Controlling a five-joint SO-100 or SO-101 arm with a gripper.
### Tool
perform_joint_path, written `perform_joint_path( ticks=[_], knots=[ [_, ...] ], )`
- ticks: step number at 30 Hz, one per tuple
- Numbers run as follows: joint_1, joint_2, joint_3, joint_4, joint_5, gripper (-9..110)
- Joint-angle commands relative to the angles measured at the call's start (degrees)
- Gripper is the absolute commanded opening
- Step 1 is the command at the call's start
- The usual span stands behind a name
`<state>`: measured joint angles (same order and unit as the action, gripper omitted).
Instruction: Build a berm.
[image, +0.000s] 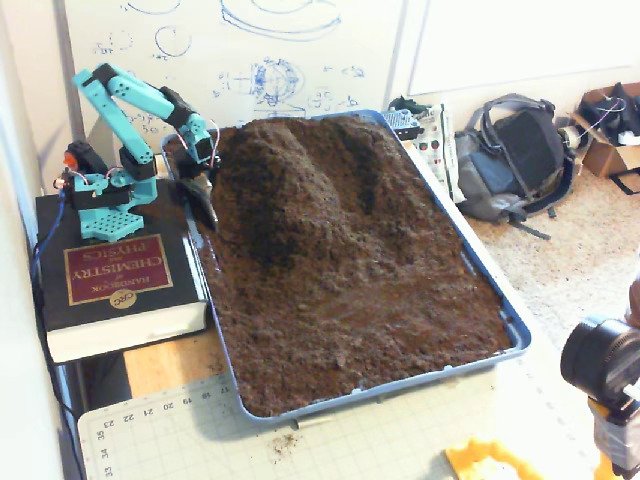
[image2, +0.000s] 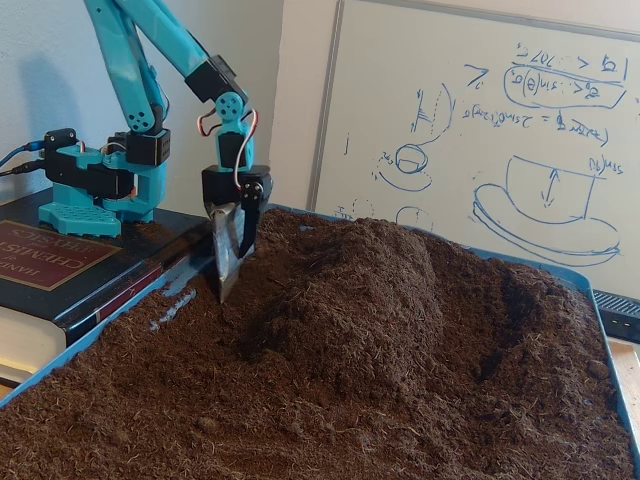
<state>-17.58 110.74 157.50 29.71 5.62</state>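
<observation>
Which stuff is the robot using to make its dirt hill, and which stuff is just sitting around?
For the job:
- berm
- flatter soil
- blue tray
- gripper, tips in the soil

Just lying about:
- chemistry handbook under the arm's base
- backpack
- whiteboard
- cutting mat

We take this for a lab or student workroom. Behind the bench stands a whiteboard (image2: 470, 130) covered in blue sketches and formulas. The small teal arm (image: 125, 130) sits on a thick chemistry and physics handbook (image: 115, 285), beside a blue tray of soil (image: 375, 270). We also see a cutting mat (image: 300, 440) on the worktop, and a backpack (image: 515, 160) on the floor.
</observation>
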Motion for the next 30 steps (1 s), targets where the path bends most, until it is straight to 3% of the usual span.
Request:
perform_joint_path(
  ticks=[1,21,30],
  knots=[
    [-1.0,-0.8,-6.2,-3.3,0.3,0],
    [1.6,-1.1,-27.0,-3.5,0.4,1],
    [4.0,-0.1,-28.0,-3.5,1.7,1]
  ],
)
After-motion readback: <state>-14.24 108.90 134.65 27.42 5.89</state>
